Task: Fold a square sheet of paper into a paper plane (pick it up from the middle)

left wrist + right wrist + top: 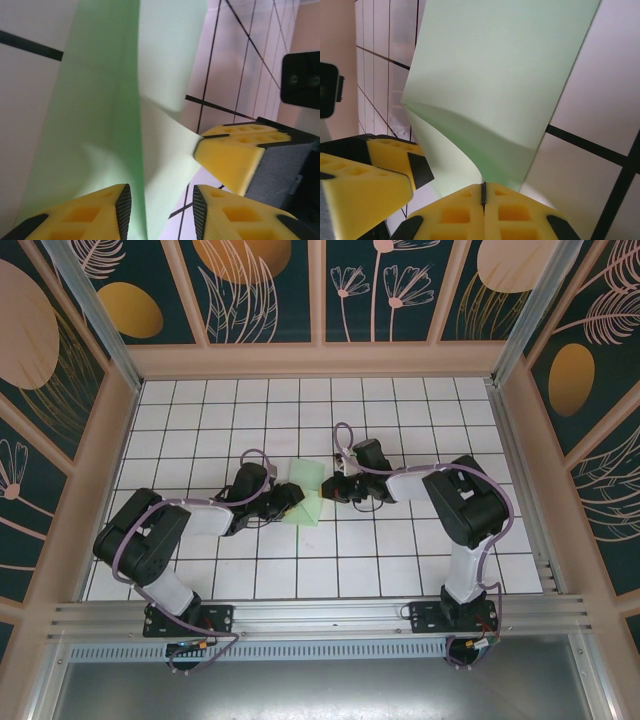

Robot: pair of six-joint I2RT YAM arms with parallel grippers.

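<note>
The thin, pale mint-green square sheet of paper (308, 485) lies partly lifted at the middle of the white tiled table (400, 570). The right gripper (483, 192) is clamped tight on its raised edge. The left gripper (161, 200) stands part-open, its 2 fingers (75, 217) astride a fold.

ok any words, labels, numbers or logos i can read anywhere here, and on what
No readable text in any view.
square sheet of paper: plain pale green, no print.
table: black grid lines only.
walls: plant and circle patterns, no lettering.
arm bases: any label too small to read.
</note>
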